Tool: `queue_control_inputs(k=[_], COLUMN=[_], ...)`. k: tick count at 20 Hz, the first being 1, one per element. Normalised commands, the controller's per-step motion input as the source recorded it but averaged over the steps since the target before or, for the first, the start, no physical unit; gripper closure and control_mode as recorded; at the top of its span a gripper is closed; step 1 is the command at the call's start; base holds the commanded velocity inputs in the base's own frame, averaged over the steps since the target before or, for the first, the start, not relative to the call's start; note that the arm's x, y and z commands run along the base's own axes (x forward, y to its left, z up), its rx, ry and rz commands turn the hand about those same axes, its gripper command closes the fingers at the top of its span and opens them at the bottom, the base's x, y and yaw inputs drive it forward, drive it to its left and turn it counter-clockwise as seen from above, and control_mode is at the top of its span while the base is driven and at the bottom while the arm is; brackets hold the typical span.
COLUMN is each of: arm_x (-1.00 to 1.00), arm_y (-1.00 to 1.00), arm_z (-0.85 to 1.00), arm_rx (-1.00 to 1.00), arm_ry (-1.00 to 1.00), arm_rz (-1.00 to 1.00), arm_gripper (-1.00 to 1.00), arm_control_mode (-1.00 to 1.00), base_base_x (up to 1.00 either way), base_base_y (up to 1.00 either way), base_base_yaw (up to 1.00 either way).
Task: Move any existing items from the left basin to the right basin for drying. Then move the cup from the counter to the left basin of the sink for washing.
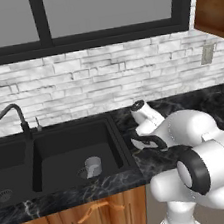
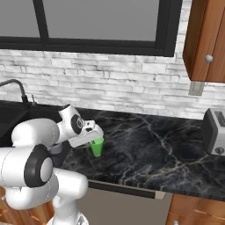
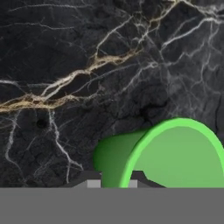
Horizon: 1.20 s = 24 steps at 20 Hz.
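One pale grey mug (image 1: pixel 93 166) already lay in the right basin (image 1: pixel 64 151) of the sink (image 1: pixel 118 133), close to that basin's front wall and beside its drain, so I judged the first half of the job done and the cup to be the step in hand. The left basin (image 1: pixel 5 164) looked bare apart from its round drain near the front wall.

My gripper (image 2: pixel 94 139) was down at the cup (image 2: pixel 97 147), which stood on the counter (image 2: pixel 149 149) just right of the sink's right edge and somewhat nearer the counter's front edge than the brick wall. In the hand view the cup's green rim (image 3: pixel 175 153) bulged up from the bottom, with my two dark finger tips (image 3: pixel 92 177) straddling one side of its wall. Whether they were pinching that wall or merely set around it I could not tell; the cup appeared to rest on the stone.

I had come at the rim from above because a tapered, handleless tumbler offers little else to hold.

Room was generous. To the right the counter ran bare to the toaster (image 2: pixel 215 132) at the far end. To the left, the path to the left basin crossed the right basin, the divider and the gooseneck faucet (image 1: pixel 14 117) at the sink's back edge, so I judged the carry should go high and toward the front.
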Motion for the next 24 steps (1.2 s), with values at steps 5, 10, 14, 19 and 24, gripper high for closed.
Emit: queue_control_inputs(k=[5,10,14,19,24], arm_x=[0.00,-0.13,-0.21,-0.18,-0.10], arm_y=[-0.03,-0.07,0.00,0.00,0.00], arm_z=[0.06,0.51,0.73,0.58,0.30], arm_rx=[0.00,0.01,0.00,0.00,0.01], arm_ry=[0.00,0.00,0.00,0.00,0.00], arm_rz=[0.00,0.00,0.00,0.00,0.03], arm_gripper=[1.00,1.00,1.00,1.00,1.00], arm_control_mode=[-1.00,-1.00,-1.00,-1.00,-1.00], base_base_x=[0.00,0.00,0.00,0.00,0.00], base_base_y=[0.00,0.00,0.00,0.00,0.00], base_base_yaw=[0.00,0.00,0.00,0.00,0.00])
